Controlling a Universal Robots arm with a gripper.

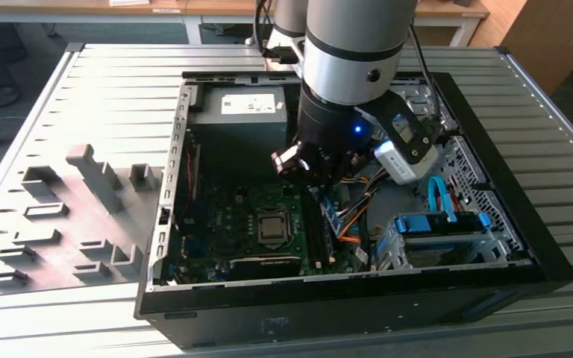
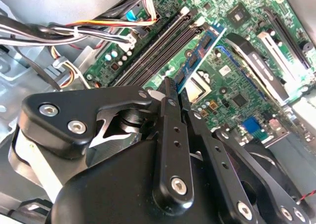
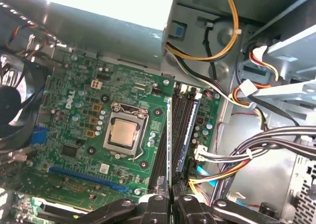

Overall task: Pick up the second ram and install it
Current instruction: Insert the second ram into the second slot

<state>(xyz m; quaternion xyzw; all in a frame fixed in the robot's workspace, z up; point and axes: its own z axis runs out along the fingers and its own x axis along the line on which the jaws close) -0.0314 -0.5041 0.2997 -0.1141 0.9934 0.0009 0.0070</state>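
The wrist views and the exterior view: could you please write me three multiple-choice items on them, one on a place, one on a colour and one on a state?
1. Where is the gripper?
A) inside the case
B) beside the case
C) behind the case

2. What colour is the motherboard?
A) red
B) white
C) green

3. What state is the gripper in?
A) open, empty
B) shut on the ram
C) shut, empty

Key:
1 A: the exterior view shows it down between the case walls.
2 C: the board is green in both wrist views.
3 B: the first wrist view shows it closed on the ram's edge.
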